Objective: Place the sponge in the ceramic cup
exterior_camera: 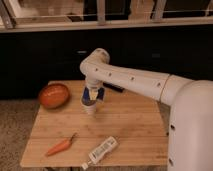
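Observation:
A small white ceramic cup (90, 107) stands near the middle of the wooden table (135, 125). Directly above it hangs my gripper (93, 96), at the end of the white arm that reaches in from the right. Between the gripper's dark fingers shows a yellow piece with blue around it, part of the gripper (93, 93), sitting right at the cup's mouth. The gripper covers the cup's rim, so whether the sponge is inside is hidden.
An orange bowl (53, 95) sits at the table's back left. A carrot (60, 146) lies at the front left and a white tube (101, 151) near the front edge. A dark flat object (115, 88) lies behind the arm. Dark cabinets stand behind the table.

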